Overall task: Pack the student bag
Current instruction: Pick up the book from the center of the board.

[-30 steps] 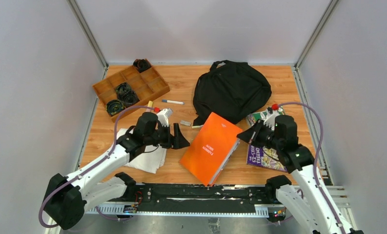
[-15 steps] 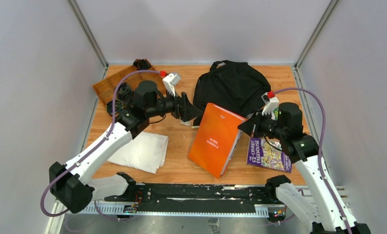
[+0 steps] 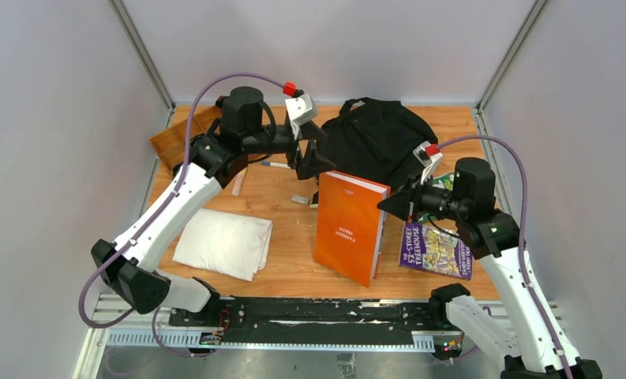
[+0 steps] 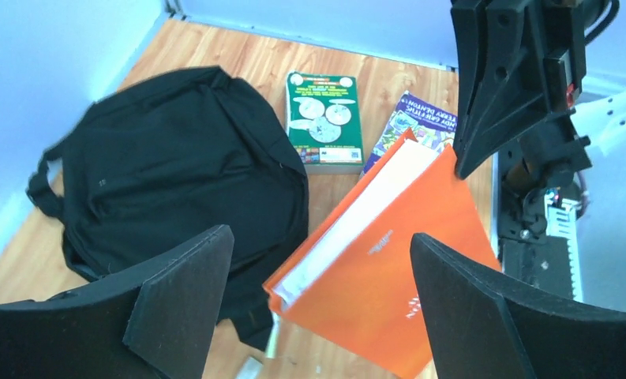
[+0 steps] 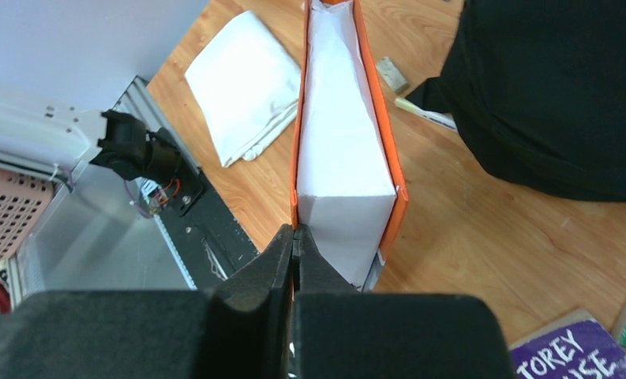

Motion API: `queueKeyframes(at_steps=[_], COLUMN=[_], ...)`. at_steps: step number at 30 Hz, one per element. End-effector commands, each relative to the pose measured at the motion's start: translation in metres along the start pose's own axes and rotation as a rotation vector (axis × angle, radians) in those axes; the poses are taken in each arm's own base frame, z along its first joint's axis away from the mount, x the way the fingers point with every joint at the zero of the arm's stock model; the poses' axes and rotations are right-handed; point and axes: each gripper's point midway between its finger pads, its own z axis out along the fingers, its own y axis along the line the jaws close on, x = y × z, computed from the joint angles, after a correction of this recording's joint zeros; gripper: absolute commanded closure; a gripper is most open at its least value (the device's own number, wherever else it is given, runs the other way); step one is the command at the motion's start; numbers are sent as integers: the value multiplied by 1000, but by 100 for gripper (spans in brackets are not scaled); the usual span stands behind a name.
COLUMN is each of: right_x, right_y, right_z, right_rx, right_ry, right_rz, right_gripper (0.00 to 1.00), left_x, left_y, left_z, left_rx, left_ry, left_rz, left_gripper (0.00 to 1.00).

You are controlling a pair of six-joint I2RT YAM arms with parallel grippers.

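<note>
Left wrist — student bag (image 4: 167,158), below left pincer (image 4: 319,238)

matt black cloth student bag (image 3: 380,142), glossy orange book (image 3: 349,229), wooden table (image 3: 290,241)

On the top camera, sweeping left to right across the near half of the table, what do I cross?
Folded white cloth → orange book, standing on edge → purple book. The student bag lies farther back, spanning both books, so it is left out.
</note>
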Motion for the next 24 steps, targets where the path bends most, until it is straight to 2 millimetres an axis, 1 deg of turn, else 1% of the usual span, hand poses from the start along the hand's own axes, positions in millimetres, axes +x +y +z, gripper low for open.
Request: queueKeyframes(at_steps=[1, 4, 8, 10, 12, 16, 20, 22, 24], right_x=[-16, -15, -18, -19, -19, -16, -15, -15, -15], right_y=[27, 28, 31, 32, 35, 43, 45, 45, 45], right_z=[-6, -5, -4, -3, -3, -4, -2, -1, 0], right_rx=[-140, -159, -185, -201, -219, -282, -305, -313, -316], right_ry=[-14, 4, 11, 15, 20, 38, 51, 57, 62], right_rz=[-99, -110, -125, -128, -129, -128, -131, -132, -133], right_gripper=[100, 100, 100, 100, 100, 100, 100, 100, 100], left_x=[7, 12, 22, 30, 37, 46, 53, 60, 65], left_y=[-17, -20, -29, -33, -31, -29, -34, -38, -41], left_z=[1, 7, 20, 26, 31, 37, 42, 45, 48], left_rx=[167, 220, 270, 304, 314, 326, 367, 384, 389], left_ry=[87, 114, 137, 162, 194, 236, 265, 285, 320], left_rz=[149, 146, 167, 163, 129, 50, -25, -69, -148], left_gripper=[8, 7, 1, 0, 0, 0, 0, 0, 0])
